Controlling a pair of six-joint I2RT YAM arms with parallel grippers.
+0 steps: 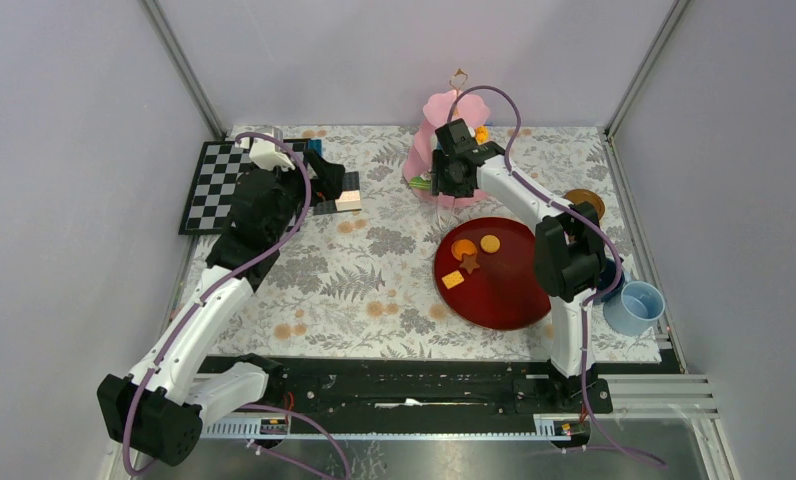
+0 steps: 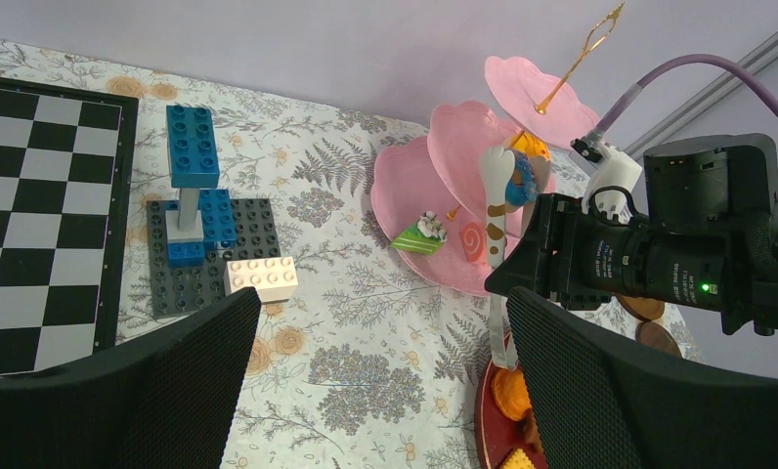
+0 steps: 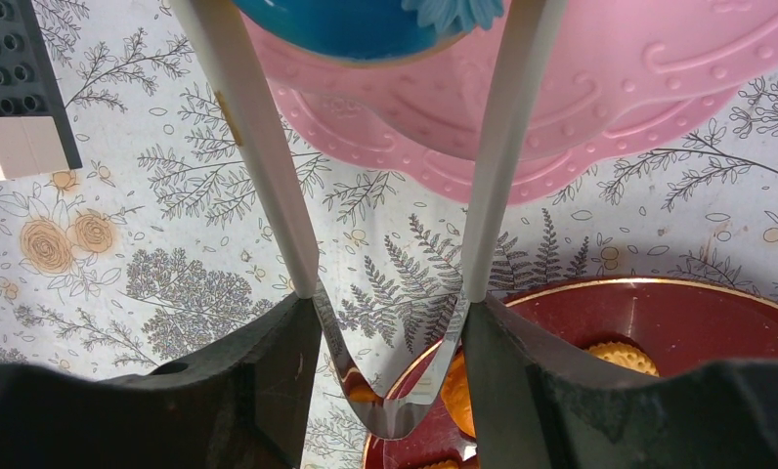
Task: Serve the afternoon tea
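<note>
The pink three-tier stand stands at the back of the table. My right gripper is half open around the white tongs, whose tips pinch a blue donut over a middle tier. The donut also shows in the left wrist view, held in the tongs. A green cake piece and a pink roll lie on the bottom tier. Several orange biscuits lie on the dark red tray. My left gripper is open and empty above the cloth.
A blue cup stands at the right edge and a brown saucer behind the tray. A chessboard and a dark baseplate with blue bricks and a white brick lie at the back left.
</note>
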